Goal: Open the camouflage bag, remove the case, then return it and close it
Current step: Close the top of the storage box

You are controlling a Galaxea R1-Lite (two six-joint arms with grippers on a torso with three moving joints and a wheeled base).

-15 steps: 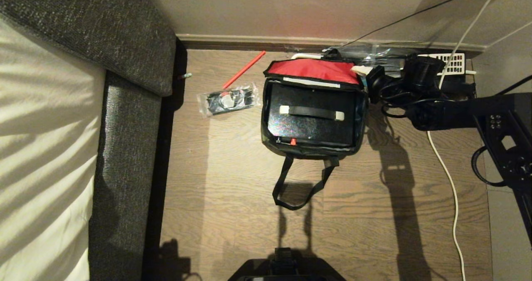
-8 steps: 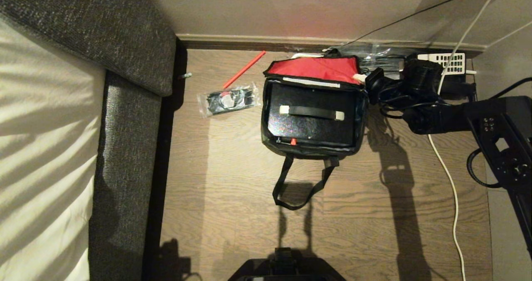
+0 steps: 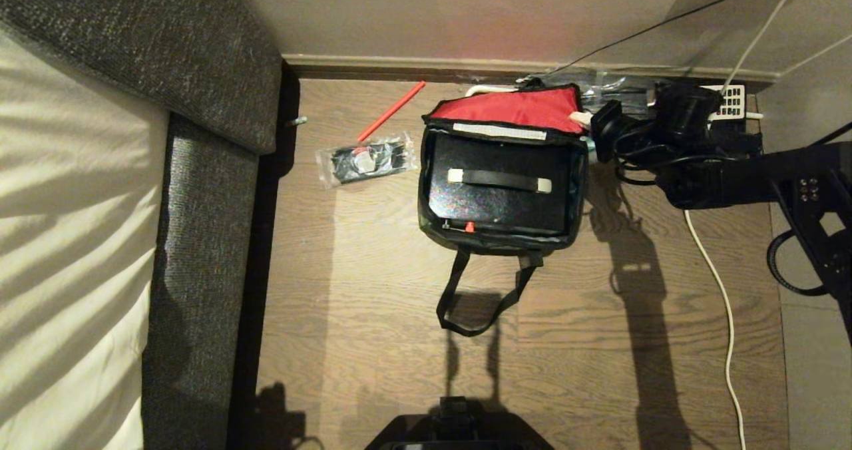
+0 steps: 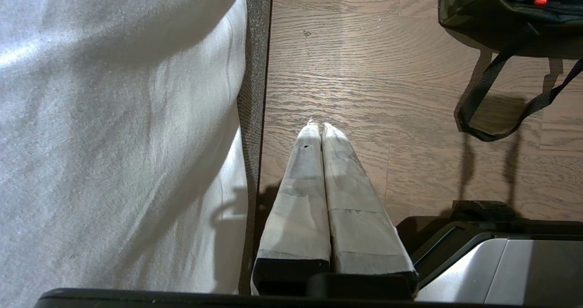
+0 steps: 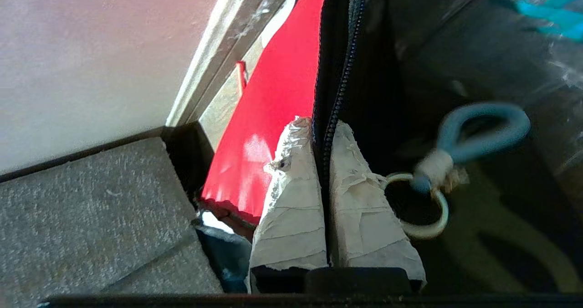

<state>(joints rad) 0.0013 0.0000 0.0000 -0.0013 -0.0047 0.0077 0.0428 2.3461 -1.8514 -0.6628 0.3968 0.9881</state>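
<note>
Right pincer: pinching the zipper edge of the raised red-lined flap of the camouflage bag. Bag: open on the wooden floor, near the wall. Case: flat inside the bag. Left pincer: pressed together, empty, above the floor beside the bed.

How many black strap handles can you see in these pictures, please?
2: the case handle lies across the case inside the open bag; the bag strap loops on the floor nearer the robot. Others may be hidden.

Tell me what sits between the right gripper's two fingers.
In the right wrist view, the right gripper has its fingers shut on the zippered edge of the camouflage bag's red-lined flap; nothing else lies between them.
</note>
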